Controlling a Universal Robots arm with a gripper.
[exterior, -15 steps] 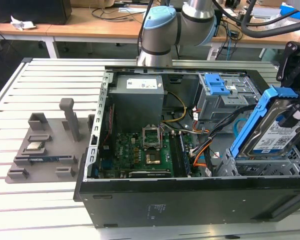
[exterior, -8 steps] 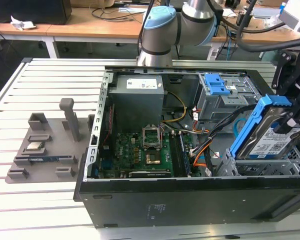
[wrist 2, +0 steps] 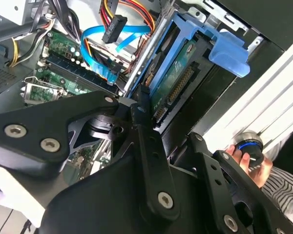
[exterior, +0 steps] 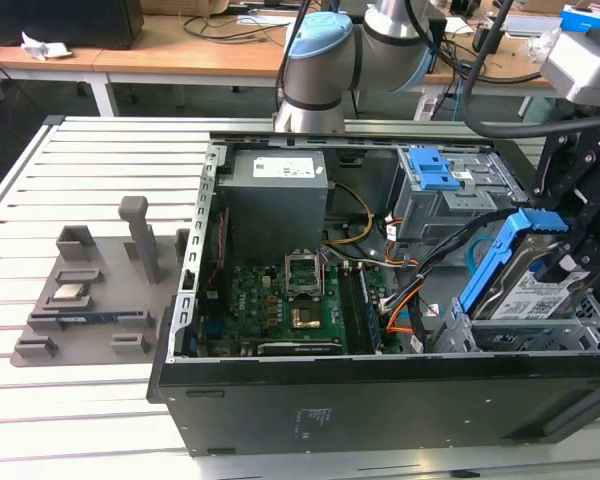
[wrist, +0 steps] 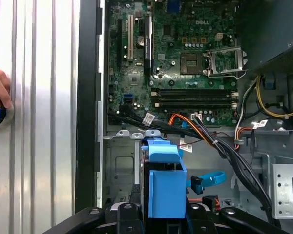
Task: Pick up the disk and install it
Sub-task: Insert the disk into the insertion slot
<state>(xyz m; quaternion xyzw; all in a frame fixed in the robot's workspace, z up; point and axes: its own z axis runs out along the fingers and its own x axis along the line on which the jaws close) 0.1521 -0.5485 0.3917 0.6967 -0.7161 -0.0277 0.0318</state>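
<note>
Gripper clamped on the disk; the disk sits tilted in its grip, just above the open computer case's drive bay.

Grey parts tray lies beside an open computer case.

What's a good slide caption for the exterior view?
The gripper grips the blue-framed disk, tilted, at the open computer case's end on the exterior view's right.
</note>
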